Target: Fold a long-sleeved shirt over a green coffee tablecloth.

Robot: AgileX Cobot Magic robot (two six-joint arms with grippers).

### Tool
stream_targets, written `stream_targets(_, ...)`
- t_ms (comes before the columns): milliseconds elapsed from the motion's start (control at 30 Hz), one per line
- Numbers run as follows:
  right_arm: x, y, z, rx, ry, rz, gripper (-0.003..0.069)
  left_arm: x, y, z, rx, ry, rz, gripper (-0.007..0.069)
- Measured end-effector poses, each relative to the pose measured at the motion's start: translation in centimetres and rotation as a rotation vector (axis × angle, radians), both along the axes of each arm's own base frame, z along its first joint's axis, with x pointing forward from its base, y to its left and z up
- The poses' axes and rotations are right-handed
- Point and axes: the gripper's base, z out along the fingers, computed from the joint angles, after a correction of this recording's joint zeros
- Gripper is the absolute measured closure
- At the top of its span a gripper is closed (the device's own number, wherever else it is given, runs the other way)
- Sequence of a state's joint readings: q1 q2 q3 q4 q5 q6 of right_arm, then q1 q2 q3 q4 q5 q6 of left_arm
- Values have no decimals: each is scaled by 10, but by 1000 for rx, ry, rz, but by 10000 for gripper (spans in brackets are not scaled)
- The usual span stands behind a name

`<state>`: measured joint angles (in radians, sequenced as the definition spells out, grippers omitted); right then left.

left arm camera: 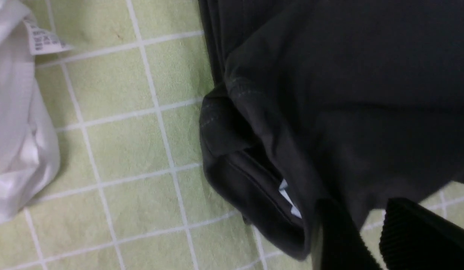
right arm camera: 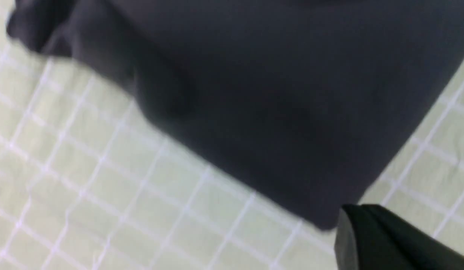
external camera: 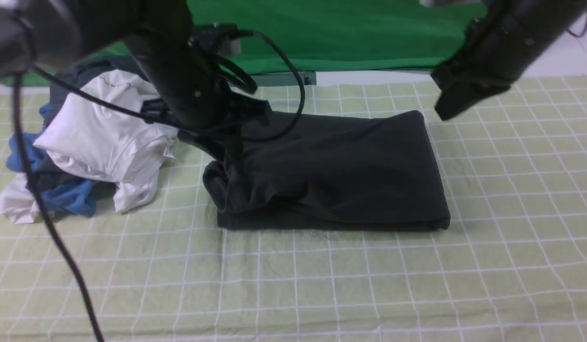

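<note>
On the green coffee tablecloth (external camera: pixel 512 190), folded into a thick rectangle, the long-sleeved shirt (external camera: pixel 336 171), bunched end toward a nearby heap of a white garment (external camera: pixel 108 137) and a blue garment (external camera: pixel 65 194). At that bunched end, low over the cloth, the left gripper (left arm camera: pixel 363 213), jaws apart, with the shirt's edge below the gap, not pinched. Raised above the shirt's far right corner, the right gripper (external camera: pixel 448 111), jaws shut.
</note>
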<state>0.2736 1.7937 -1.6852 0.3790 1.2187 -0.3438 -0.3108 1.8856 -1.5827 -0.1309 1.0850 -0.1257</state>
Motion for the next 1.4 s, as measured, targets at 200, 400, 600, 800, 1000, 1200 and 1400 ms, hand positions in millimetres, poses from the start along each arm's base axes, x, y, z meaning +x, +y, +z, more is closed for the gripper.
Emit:
stream_targets(200,-18,-6,-5,-17,23,27,664,13,-4,-35,16,52,11,167)
stream_targets(400,-18,-5,-5,-13,14,23,664,17,-5,-52,29,84,14,160)
stream_targets(600,-17,-4,-5,0,12,21,664,18,-2,-56,89,86,-66,503)
stream_targets(800,-17,-4,-4,6,5,20,662,22,3,-42,164,30,-167,601)
stream_targets(1000,-17,-4,-4,7,4,18,662,24,3,-36,180,7,-238,601)
stream_targets(1200,-16,-4,-4,7,3,18,659,19,6,-37,204,58,-228,573)
stream_targets(1400,-15,-4,-6,7,3,16,653,19,12,-37,274,69,-214,428)
